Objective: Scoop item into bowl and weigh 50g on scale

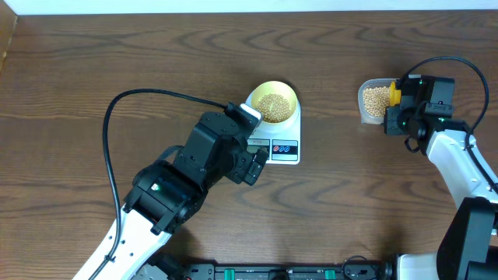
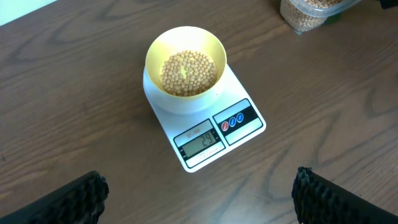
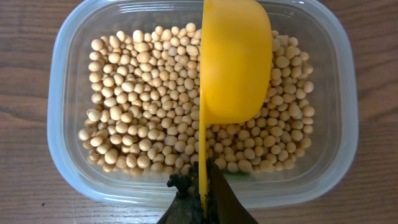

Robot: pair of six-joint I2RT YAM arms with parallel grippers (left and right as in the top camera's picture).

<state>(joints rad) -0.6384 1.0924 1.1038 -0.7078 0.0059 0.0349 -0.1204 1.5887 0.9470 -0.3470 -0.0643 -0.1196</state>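
under left arm (image 1: 210,152), a small part of the scale (image 1: 286,148)

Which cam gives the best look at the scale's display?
Left wrist: the display on the scale sits near centre frame, unobstructed, and reads 29. Overhead shows the scale, but its display is too small to read. Right wrist shows neither.

Left arm (image 1: 167,187) reaching forward, left hand (image 2: 202,199) spread wide, right arm (image 1: 455,155) bent, right hand (image 3: 199,193) clamped tight
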